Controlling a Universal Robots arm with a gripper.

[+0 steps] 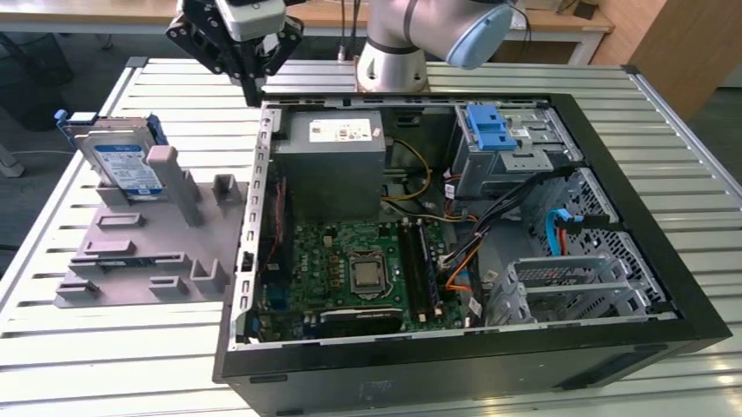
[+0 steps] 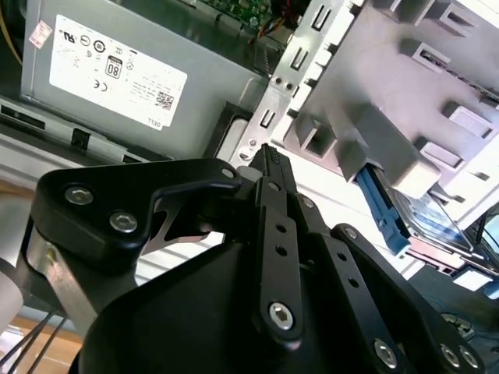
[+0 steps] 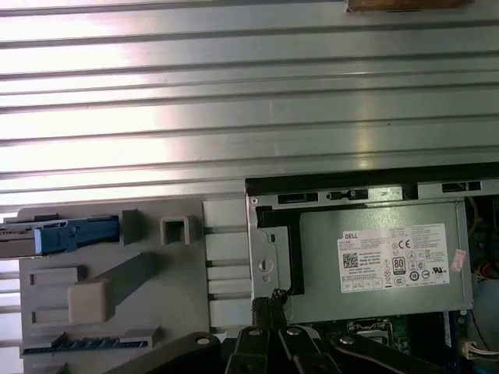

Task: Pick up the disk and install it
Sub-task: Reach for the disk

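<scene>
The task looks barely begun: the disk [image 1: 125,165] stands on edge in the grey holder [image 1: 151,252] on the tabletop [image 1: 116,347], at the exterior view's left of the open computer case [image 1: 464,97], not yet picked up. The claw [image 1: 250,89] is clenched on nothing, its tips pressed together. It hangs above the case's far left corner, between the holder and the power supply box [image 1: 336,156], well apart from the disk, so both the pickup and the install are left to do.

Silver-grey arm [image 1: 388,61] with a pale blue joint cap [image 1: 481,39]; beside the cap, a black claw [image 1: 252,92] of linked bars studded with silver screws [image 2: 281,313]
</scene>
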